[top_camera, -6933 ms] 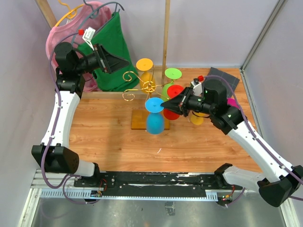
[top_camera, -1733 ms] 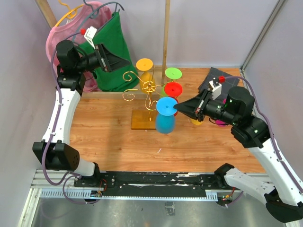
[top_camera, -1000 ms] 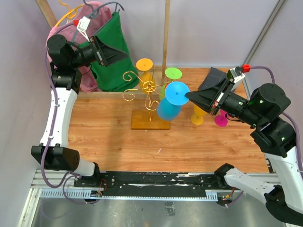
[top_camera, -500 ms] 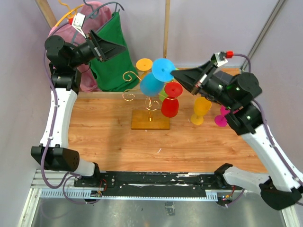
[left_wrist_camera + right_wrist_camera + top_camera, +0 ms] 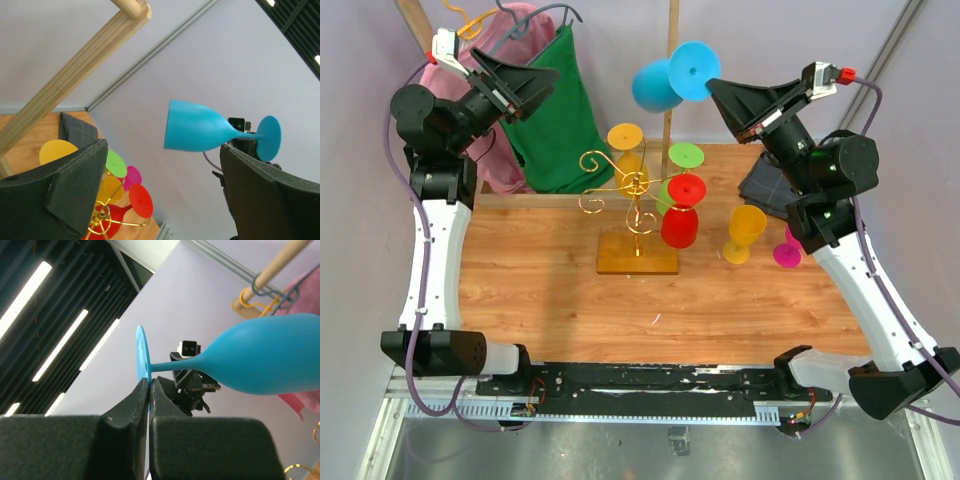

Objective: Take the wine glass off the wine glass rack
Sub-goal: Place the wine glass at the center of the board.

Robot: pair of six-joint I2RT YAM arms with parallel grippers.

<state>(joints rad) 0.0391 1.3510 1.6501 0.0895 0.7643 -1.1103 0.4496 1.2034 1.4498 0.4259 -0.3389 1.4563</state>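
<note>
The wine glass rack [image 5: 635, 215] stands mid-surface [image 5: 540, 290] on its wooden base. A red glass [image 5: 679, 226] hangs at its right side, and a green glass [image 5: 684, 156] and a yellow glass [image 5: 626, 140] hang behind. An orange glass [image 5: 745, 232] stands upright to the right, apart from the rack. Higher and farther back, the right hand [image 5: 713, 87] pinches the foot of the blue wine glass [image 5: 658, 84], which lies sideways in the air, clear of the rack. The left hand [image 5: 548, 74] is raised at back left, fingers spread wide, holding nothing.

No legible txt, as far as visible
</note>
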